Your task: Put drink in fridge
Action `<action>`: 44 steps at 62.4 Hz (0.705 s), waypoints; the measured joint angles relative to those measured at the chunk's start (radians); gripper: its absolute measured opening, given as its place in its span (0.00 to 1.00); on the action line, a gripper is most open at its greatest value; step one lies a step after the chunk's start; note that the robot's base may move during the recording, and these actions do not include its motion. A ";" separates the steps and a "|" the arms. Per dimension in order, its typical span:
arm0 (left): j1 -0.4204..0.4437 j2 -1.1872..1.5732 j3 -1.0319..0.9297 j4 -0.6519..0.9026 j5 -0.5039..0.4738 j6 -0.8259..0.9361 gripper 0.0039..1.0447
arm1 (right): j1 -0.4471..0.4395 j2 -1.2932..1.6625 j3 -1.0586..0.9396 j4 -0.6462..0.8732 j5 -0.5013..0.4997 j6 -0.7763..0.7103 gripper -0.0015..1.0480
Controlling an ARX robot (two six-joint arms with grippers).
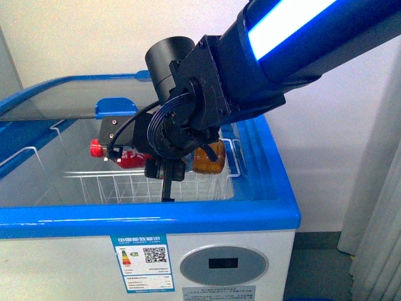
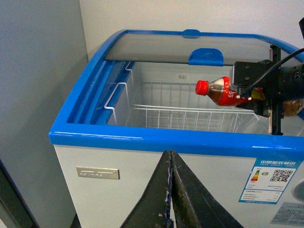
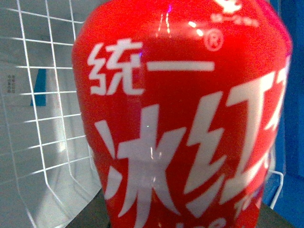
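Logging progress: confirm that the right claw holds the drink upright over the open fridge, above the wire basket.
Not upright. The left wrist view shows the drink lying sideways in the right claw, red cap pointing away from it. The rest holds: it hangs over the open fridge, above the wire basket.

Red label of the drink [image 3: 185,128] is showing large white Chinese lettering: 统一 up top with an ® mark beside it, then bigger characters starting 冰红, the rest running out of frame. Fridge [image 1: 75,263] front is carrying an energy label [image 1: 141,263] with blue header 中国能效标识 and a QR code; its finer print is staying too small to read. Grey nameplate [image 2: 97,173] on the front is looking illegible.
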 joint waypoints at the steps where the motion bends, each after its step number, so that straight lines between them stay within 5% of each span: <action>1: 0.000 0.000 0.000 0.000 0.000 0.000 0.02 | 0.000 0.003 0.001 0.002 0.003 0.000 0.35; 7: 0.000 0.000 0.000 0.000 0.000 0.000 0.02 | 0.000 0.011 0.001 0.017 0.011 0.001 0.35; 11: 0.000 0.000 0.000 0.000 0.000 0.000 0.02 | 0.000 0.014 0.001 0.018 0.013 0.004 0.44; 31: 0.000 0.000 0.000 0.000 0.000 0.000 0.54 | 0.011 -0.009 -0.011 0.026 -0.014 0.071 0.94; 44: 0.000 0.000 0.000 0.000 0.000 0.000 0.88 | 0.027 -0.150 -0.071 0.048 -0.060 0.217 0.93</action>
